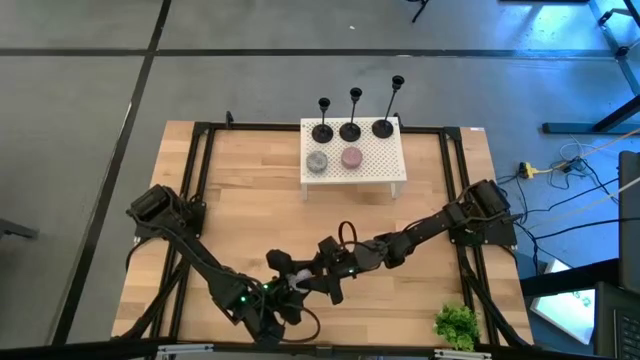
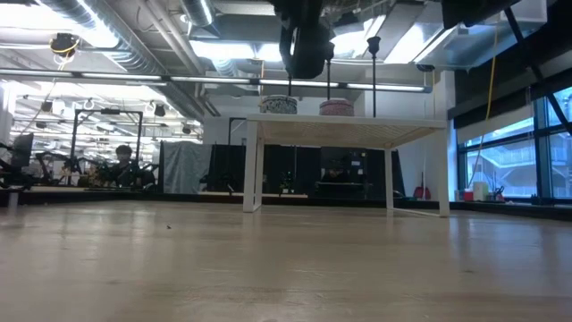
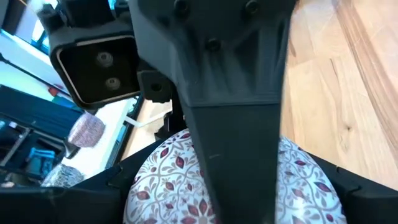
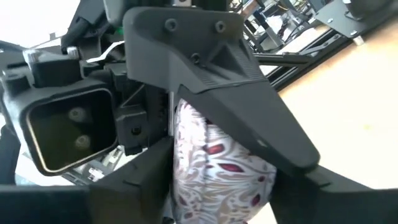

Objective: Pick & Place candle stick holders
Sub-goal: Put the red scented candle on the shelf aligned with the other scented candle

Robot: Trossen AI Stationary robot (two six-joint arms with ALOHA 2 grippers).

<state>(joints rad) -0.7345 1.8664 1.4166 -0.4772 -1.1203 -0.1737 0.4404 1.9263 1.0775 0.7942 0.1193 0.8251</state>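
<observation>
Risk: right tool (image 1: 318, 276) and left tool (image 1: 288, 286) crowd together at 6 o'clock on the desk (image 1: 240, 190). The right is clamped on a patterned round piece (image 4: 214, 168), the left is too, so a pull by either could drop the piece or knock the arms together. The three candle stick holders (image 1: 350, 128) stand untouched at 12 o'clock on the white stand (image 1: 385, 165), in a close 9-to-3 row. Their long axes are vertical, cups up; thin and tall, likely to tip if nudged.
</observation>
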